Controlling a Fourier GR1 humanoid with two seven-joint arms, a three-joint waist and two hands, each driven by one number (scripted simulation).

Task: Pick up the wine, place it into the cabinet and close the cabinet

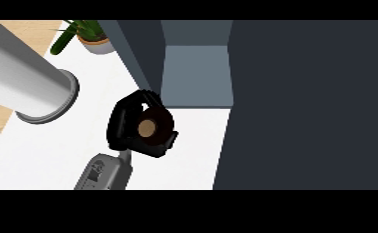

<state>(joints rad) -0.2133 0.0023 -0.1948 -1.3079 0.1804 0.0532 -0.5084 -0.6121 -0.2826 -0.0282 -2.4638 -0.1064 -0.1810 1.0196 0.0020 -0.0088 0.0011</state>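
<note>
Now, left hand (122,123) curled round wine (148,127), only brown top showing, over white bench (184,149) just outside open cabinet (196,77), close by its left wall. Likely trouble: fingers (142,97) or bottle clipping that wall edge going in, tipping wine; or setting down too near front lip, leaving it proud and blocking closure later.

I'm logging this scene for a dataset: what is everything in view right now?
wine: one, dark bottle with a brown top, centre-left, held in the hand
cabinet: one, dark grey, middle to right, open, paler grey inside
counter: one, white, left and lower middle
cylinder: one, pale grey, left
potted plant: one, green in a pale pot, top left
forearm: one, grey, lower left
left hand: one, black, curled round the wine
</note>
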